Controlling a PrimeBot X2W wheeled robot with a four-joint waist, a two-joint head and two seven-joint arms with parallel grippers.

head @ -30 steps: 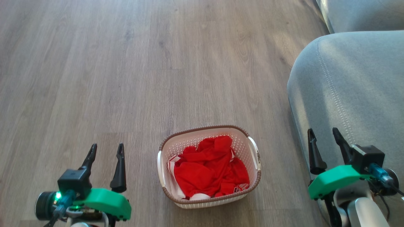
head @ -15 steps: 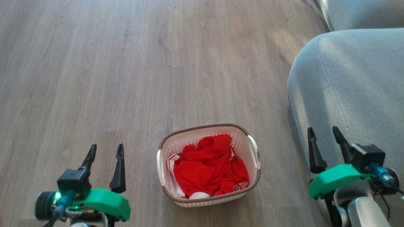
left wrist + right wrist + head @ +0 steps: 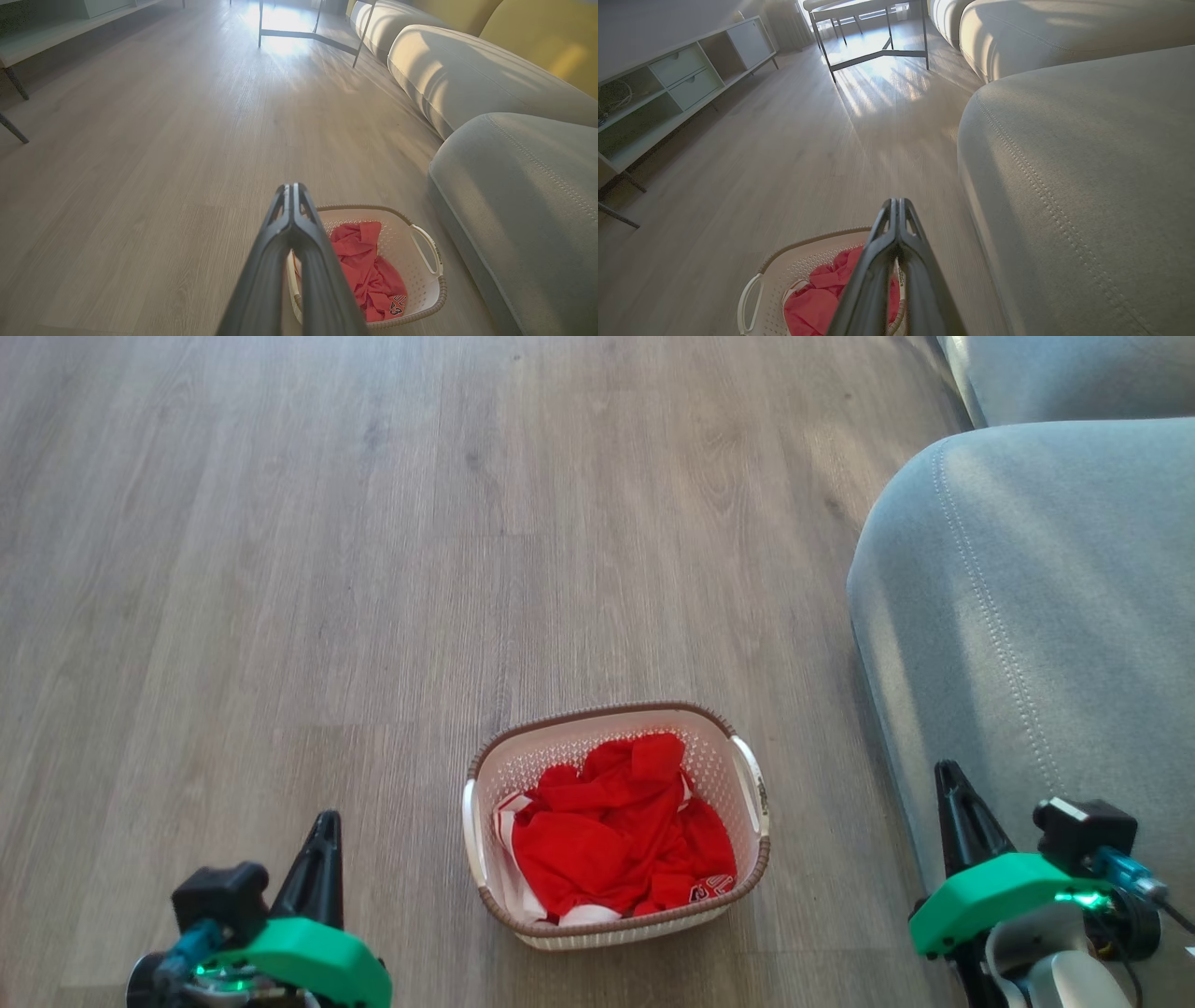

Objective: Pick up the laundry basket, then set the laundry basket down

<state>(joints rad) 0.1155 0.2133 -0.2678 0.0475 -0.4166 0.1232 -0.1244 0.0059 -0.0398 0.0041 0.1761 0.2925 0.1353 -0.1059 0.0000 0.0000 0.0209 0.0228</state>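
Compared with one second ago, both grippers look different: the fingers of the left gripper [image 3: 326, 823] and of the right gripper [image 3: 948, 775] stood apart then, and now each pair is pressed together into one dark point, closed on nothing. Both also sit lower in the head view than before. The laundry basket [image 3: 607, 711] has not moved; it stands on the floor [image 3: 373, 569] between the two grippers, touched by neither, with a crumpled red cloth [image 3: 616, 831] inside it.

The left gripper is at the lower left, over bare floor and well apart from the basket's left handle, its fingers pointing up the view and a little to the right. The right gripper is at the lower right, in front of the side of the grey sofa [image 3: 1046, 597], its fingers leaning slightly to the left.

The floor is of grey-brown wood-look planks. The sofa stands near the basket's right side with a strip of floor between them. Farther away, sunlight falls on the planks under a table with thin dark metal legs [image 3: 308, 35], and a low cabinet [image 3: 668, 88] with drawers and open shelves stands along the wall
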